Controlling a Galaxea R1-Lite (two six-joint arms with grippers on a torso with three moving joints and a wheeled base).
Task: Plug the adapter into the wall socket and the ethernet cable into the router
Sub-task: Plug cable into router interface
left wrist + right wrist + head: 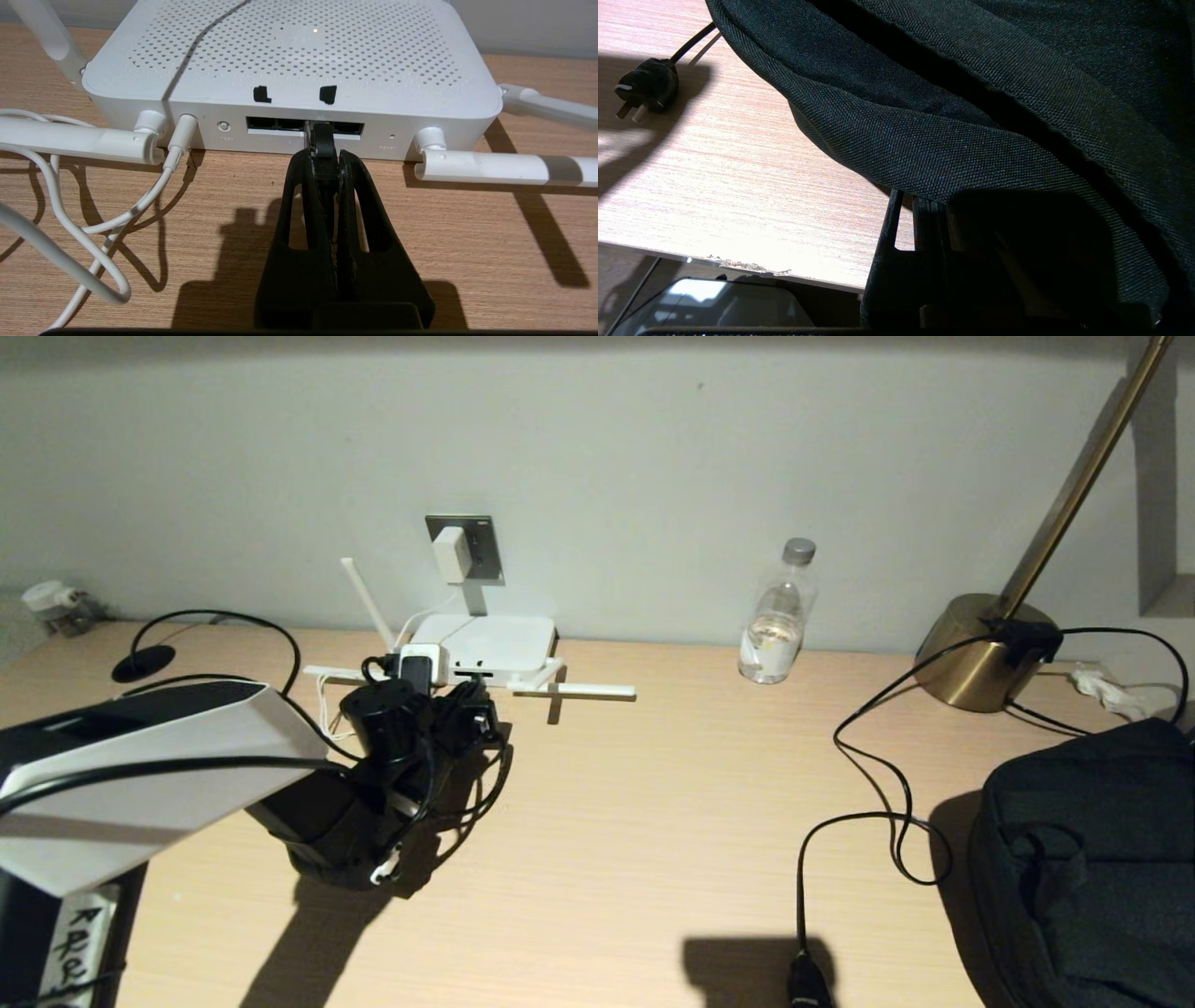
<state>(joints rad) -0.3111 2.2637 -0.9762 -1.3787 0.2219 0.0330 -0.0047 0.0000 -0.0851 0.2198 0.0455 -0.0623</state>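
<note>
- Left gripper [325, 161] was closed on the plug end of the ethernet cable [322, 144], the plug's tip standing at the mouth of the middle of the dark ports on the router [327, 51]; whether it was fully seated could not be told.
- Right gripper [924, 219] was parked at the near right edge of the desk [653, 859], shut and holding nothing, half covered by a dark fabric bag [971, 116].
- Adapter [451, 553] sat in the wall socket [481, 537] on the wall behind the router, its thin white cord [140, 205] running down to a jack at the router's port edge. That half of the task was judged done.
- Handling, ethernet cable: judged light; the cable itself springy and inclined to tug the plug sideways, while the small plug was judged rigid but brittle at its latch tab. The sound hold was judged to be on the plug body close behind the tip, as seen, with pressure across its flat sides.
- Handling, router: judged light and free to slide on the smooth desk, so a push square to the port was judged advisable. Its antennas [504, 165] lay flat to either side of the gripper, near but apart from it.
- Relative position: the router lay directly ahead of the left gripper, the plug between them and in line with the port.
</note>
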